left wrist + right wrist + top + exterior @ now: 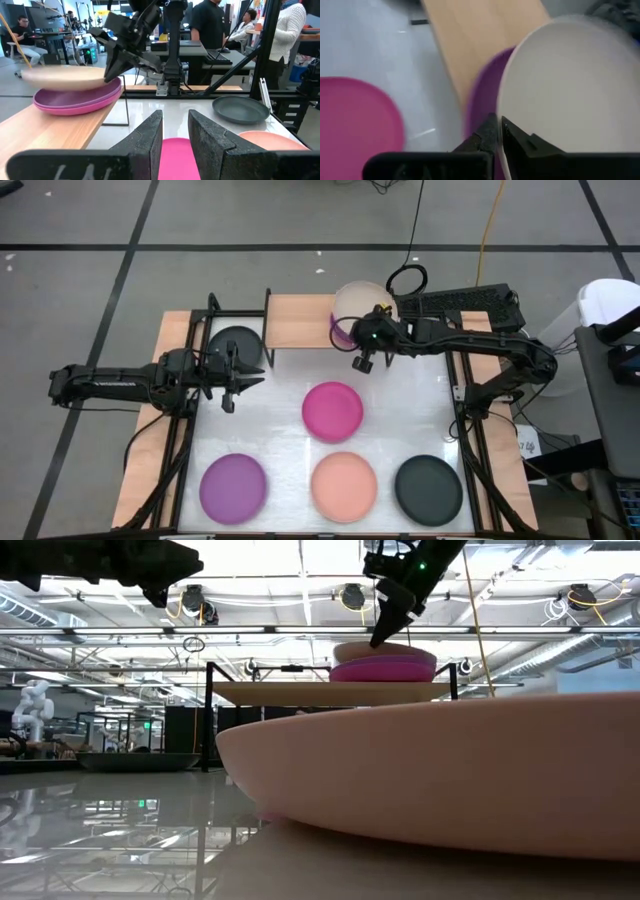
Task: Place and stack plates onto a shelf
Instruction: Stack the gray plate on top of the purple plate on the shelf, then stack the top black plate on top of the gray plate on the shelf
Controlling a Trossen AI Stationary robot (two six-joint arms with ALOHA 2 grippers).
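The peach plate looms closest on the bench. Up at the shelf, the right end effector pinches the beige plate rim, directly over the stack; the left end effector waits slightly open, empty.

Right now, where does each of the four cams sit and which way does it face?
High view: overhead, straight down on the table, both arms and the shelf.
Low view: at tabletop height, level across to the shelf; peach plate fills the foreground, right gripper above.
Left wrist view: past the left gripper toward the right arm and people beyond.
Right wrist view: past the right gripper, down on the beige plate.
Shared: the left wrist and right wrist views both show the pink plate.
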